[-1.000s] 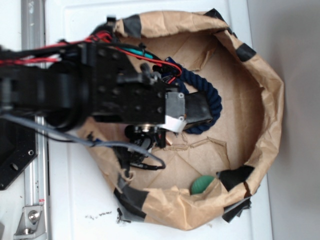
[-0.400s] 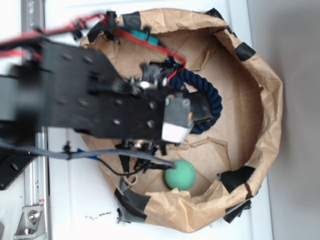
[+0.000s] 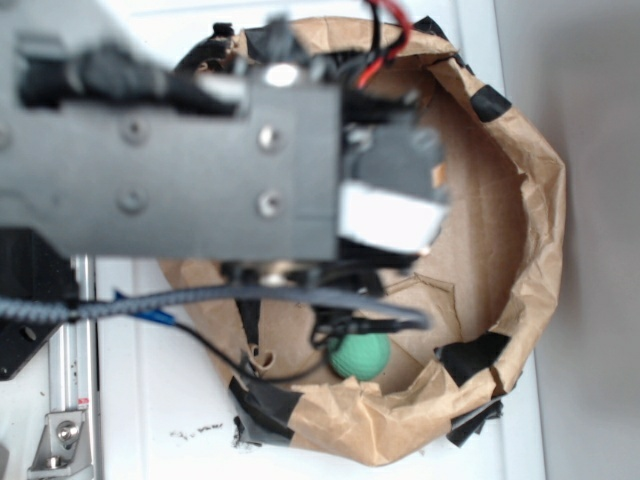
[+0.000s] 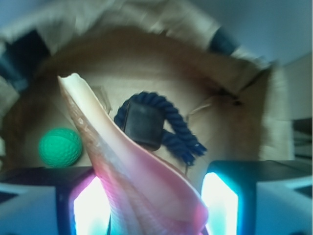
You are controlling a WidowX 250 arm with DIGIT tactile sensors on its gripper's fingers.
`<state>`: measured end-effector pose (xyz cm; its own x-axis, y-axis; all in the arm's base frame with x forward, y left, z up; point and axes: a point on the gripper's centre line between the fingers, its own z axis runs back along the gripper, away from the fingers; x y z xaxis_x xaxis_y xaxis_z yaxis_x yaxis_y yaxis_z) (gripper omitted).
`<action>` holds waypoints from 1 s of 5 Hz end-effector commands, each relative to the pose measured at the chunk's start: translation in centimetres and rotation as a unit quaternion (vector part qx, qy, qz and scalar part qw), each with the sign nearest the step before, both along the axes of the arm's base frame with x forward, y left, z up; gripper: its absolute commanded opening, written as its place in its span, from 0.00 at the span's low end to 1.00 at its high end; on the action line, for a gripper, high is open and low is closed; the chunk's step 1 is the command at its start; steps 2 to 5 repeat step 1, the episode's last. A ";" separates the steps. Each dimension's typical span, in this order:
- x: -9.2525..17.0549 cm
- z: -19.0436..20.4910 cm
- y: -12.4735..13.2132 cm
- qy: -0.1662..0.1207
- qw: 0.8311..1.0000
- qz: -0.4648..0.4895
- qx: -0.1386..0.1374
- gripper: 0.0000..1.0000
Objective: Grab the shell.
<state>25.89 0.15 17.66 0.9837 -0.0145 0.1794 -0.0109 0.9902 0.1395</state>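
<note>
Up close in the wrist view, the shell (image 4: 137, 181) filled the foreground, standing between the two lit fingers (image 4: 90, 208) of the pincer (image 4: 156, 208), its pale pointed tip slanting up and to the left, pinkish opening facing the lens; the pincer was pinching the shell, though the actual contact sat at the bottom edge and was blurred. Below it lay the brown paper basin (image 4: 230, 122); the green ball (image 4: 60, 147) sat on its floor on the left, and a dark blue rope (image 4: 181, 137) curled around a black block (image 4: 142, 125) near the middle.

The exterior view told a different story: the arm (image 3: 180, 150), big and out of focus, covered most of the paper basin (image 3: 530, 200), and neither the shell, the pincer nor the rope showed there at all; only the green ball (image 3: 360, 355) peeked out near the basin's bottom wall, beneath a grey cable (image 3: 250, 300); the basin rested on the white desk (image 3: 160, 400), black tape patches (image 3: 470, 355) along its rim.
</note>
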 end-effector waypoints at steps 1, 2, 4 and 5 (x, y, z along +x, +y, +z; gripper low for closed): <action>-1.9 1.4 -0.9 -0.004 0.994 0.111 -0.017 0.00; -1.9 1.4 -0.9 -0.004 0.994 0.111 -0.017 0.00; -1.9 1.4 -0.9 -0.004 0.994 0.111 -0.017 0.00; -1.9 1.4 -0.9 -0.004 0.994 0.111 -0.017 0.00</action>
